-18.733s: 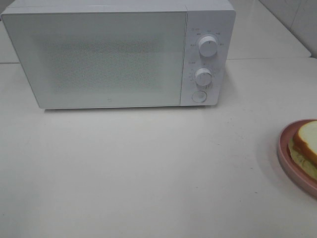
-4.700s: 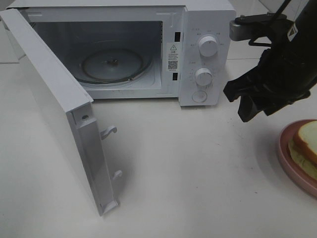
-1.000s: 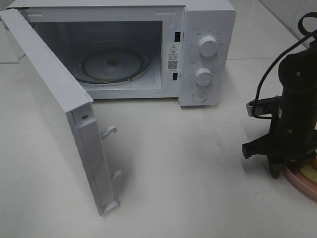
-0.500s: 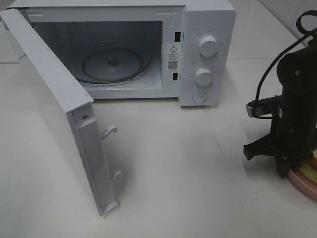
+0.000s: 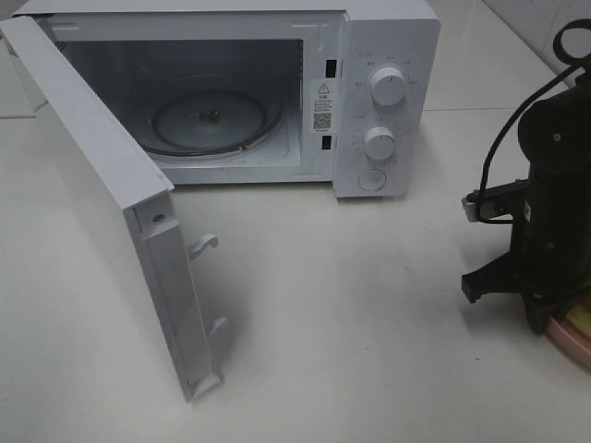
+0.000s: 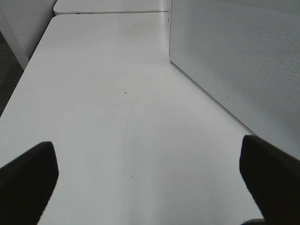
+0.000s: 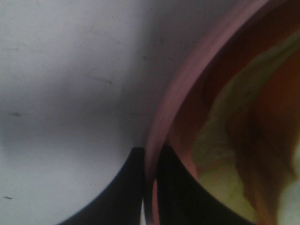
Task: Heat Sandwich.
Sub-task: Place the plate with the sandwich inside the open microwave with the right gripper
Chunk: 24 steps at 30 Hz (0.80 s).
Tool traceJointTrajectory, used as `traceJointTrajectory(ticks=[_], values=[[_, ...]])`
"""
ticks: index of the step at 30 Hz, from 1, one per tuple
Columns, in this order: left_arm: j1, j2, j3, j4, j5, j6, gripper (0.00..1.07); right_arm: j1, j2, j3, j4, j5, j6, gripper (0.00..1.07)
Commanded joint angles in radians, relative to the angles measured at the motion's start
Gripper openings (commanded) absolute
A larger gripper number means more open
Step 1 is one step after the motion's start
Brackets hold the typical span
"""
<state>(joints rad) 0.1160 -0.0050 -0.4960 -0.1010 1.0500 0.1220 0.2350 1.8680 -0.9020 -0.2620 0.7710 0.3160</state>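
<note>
A white microwave oven [image 5: 388, 101] stands at the back of the white table [image 5: 351, 305]. Its door [image 5: 111, 212] is swung wide open to the left. You can see the round glass tray [image 5: 208, 120] inside.

The black arm [image 5: 554, 203] reaches down at the right edge of the table. Its right hand [image 5: 543, 321] is on the round pink plate [image 5: 571, 340]. In the right wrist view, the two black fingers [image 7: 124, 187] are pinched tight on the rim of the plate. One finger is outside the rim and one is inside.

The sandwich of white bread with pale yellow-green filling [image 7: 220, 154] lies on that plate, just beside the inside finger. From up high, only a small yellow bit of it shows next to the arm.

The left hand [image 6: 150, 187] does not show from up high. In its own view, its fingers stand wide apart above the table, near the outside of the open door.
</note>
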Motion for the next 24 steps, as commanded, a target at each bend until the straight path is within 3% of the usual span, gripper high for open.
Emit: traceJointTrajectory(ticks=[1, 12, 24], values=[[0.004, -0.022, 0.003, -0.008, -0.012, -0.005, 0.98, 0.001, -0.006, 0.008, 0.007, 0.019, -0.009, 0.0], [0.004, -0.022, 0.003, -0.008, -0.012, -0.005, 0.98, 0.001, -0.012, 0.008, -0.012, 0.054, -0.008, 0.0], [0.004, -0.022, 0.003, -0.008, -0.012, -0.005, 0.98, 0.001, -0.209, 0.008, -0.017, 0.122, -0.059, 0.0]])
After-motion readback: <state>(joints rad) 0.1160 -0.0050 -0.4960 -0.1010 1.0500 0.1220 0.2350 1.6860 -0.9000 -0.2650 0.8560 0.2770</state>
